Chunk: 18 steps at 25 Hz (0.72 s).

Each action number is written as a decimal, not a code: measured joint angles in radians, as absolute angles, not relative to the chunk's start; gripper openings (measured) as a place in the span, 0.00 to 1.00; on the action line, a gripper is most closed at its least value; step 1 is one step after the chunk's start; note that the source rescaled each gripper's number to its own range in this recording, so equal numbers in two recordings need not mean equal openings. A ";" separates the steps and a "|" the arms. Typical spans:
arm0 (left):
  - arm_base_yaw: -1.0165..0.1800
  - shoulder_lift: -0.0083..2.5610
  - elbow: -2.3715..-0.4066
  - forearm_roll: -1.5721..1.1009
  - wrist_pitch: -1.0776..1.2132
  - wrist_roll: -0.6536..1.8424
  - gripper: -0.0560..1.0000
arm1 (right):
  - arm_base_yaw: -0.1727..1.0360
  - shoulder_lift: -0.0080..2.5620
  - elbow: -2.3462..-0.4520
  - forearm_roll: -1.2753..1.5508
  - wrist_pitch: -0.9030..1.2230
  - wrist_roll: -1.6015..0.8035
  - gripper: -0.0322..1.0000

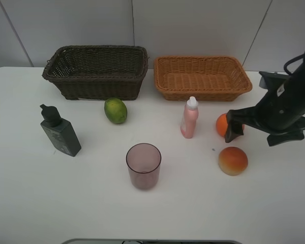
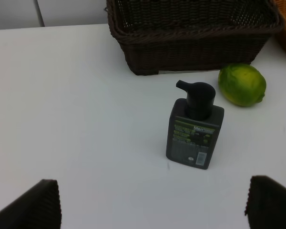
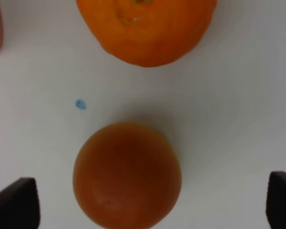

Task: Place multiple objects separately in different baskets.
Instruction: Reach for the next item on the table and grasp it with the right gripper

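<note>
Dark brown wicker basket [image 1: 95, 81]: back left of white table [image 1: 66, 203]; bare weave inside.
Light orange-tan wicker basket [image 1: 165, 68]: just beside it, on the right; bare weave inside.
Mauve cup [image 1: 143, 165]: upright, front centre; base shows through.
Dark grey-green pump bottle [image 2: 195, 129]: left, on table; label reads "Men", rest too small.
Pink white-capped bottle [image 1: 189, 119]: upright before the tan basket; lettering unreadable.
Green citrus [image 1: 115, 110]: on table before the dark basket.
Orange [image 1: 222, 123], peach-like fruit [image 1: 233, 160]: on table, right, near each other.
Left gripper [image 2: 152, 202]: fingers wide apart, nothing held.
Right gripper [image 3: 152, 202]: fingers wide apart, over the peach-like fruit.
</note>
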State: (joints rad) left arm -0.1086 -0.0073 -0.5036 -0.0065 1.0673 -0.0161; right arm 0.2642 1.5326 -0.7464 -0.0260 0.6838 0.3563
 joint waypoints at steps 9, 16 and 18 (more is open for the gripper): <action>-0.109 -0.007 -0.504 -0.006 1.067 -0.016 1.00 | 0.297 1.640 -0.744 -0.040 0.636 0.378 1.00; -0.109 -0.007 -0.504 -0.006 1.067 -0.016 1.00 | 0.319 1.716 -0.744 -0.044 0.571 0.395 1.00; -0.109 -0.007 -0.504 -0.006 1.067 -0.016 1.00 | 0.319 1.733 -0.744 -0.044 0.562 0.404 1.00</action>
State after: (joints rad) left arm -0.1086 -0.0073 -0.5036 -0.0065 1.0673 -0.0161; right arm 0.3187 1.7325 -0.7443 -0.0438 0.5625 0.4038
